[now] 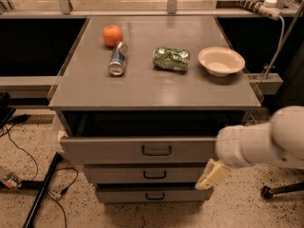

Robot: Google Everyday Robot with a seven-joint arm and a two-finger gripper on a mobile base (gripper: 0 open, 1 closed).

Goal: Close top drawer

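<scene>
**Top drawer open, gripper at its right end**

- Grey metal cabinet with flat counter (pixel 152 87) fills mid-frame, on a speckled floor (pixel 237 213).
- Wide grey top drawer (pixel 104 150) sits directly under the counter, pulled out part way. A dark strip of its interior shows between the counter edge and the drawer front. Its small black loop handle (pixel 156 150) is at centre.
- Bulky white robot arm (pixel 266 141) comes in from the right edge and covers the drawer front's right end.
- Two shallower grey drawers below: middle (pixel 142 174) and bottom (pixel 152 194). Both sit further back than the top one.
- On the counter, right to left:
  - cream round bowl (pixel 221 61) near the right edge
  - crumpled green foil packet (pixel 171 59)
  - silver-and-blue can (pixel 118 58) lying on its side
  - orange fruit (pixel 112 34) just behind the can
- Cream-coloured gripper (pixel 213 175) hangs under the arm's wrist, in front of the middle drawer's right end and just below the top drawer's lower right corner. The jaws are open; can't tell if they touch a drawer.
</scene>
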